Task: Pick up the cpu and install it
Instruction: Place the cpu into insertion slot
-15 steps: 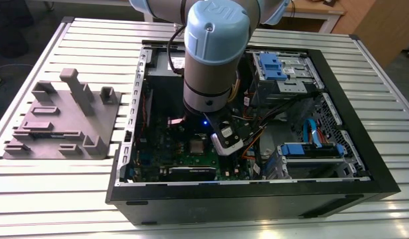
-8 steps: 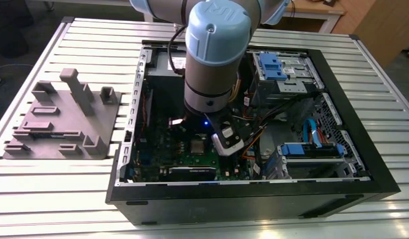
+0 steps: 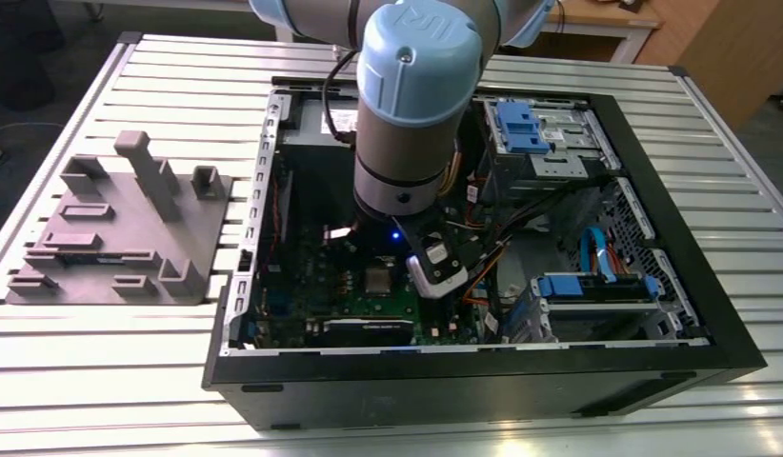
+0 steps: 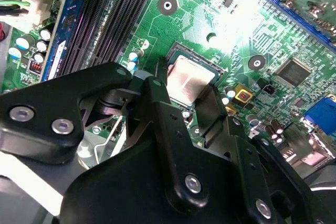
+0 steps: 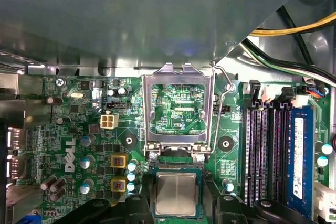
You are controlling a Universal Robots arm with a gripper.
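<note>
In the exterior view the arm (image 3: 411, 105) stood before the open computer case (image 3: 493, 381) and hid much of the motherboard (image 3: 309, 286) from us. In both wrist views the gripper (image 4: 184, 92) (image 5: 179, 204) covered part of the cpu (image 4: 190, 77) (image 5: 176, 192), so we could not judge its seating. What looked like a grey metal box (image 5: 131, 14) beyond the socket frame (image 5: 178, 74) was blurred.

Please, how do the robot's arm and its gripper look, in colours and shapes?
The arm is a thick grey tube with a light blue round cap, and a small blue light glows near its wrist. In the second wrist view the gripper is black, built of angular bars with silver screws.
</note>
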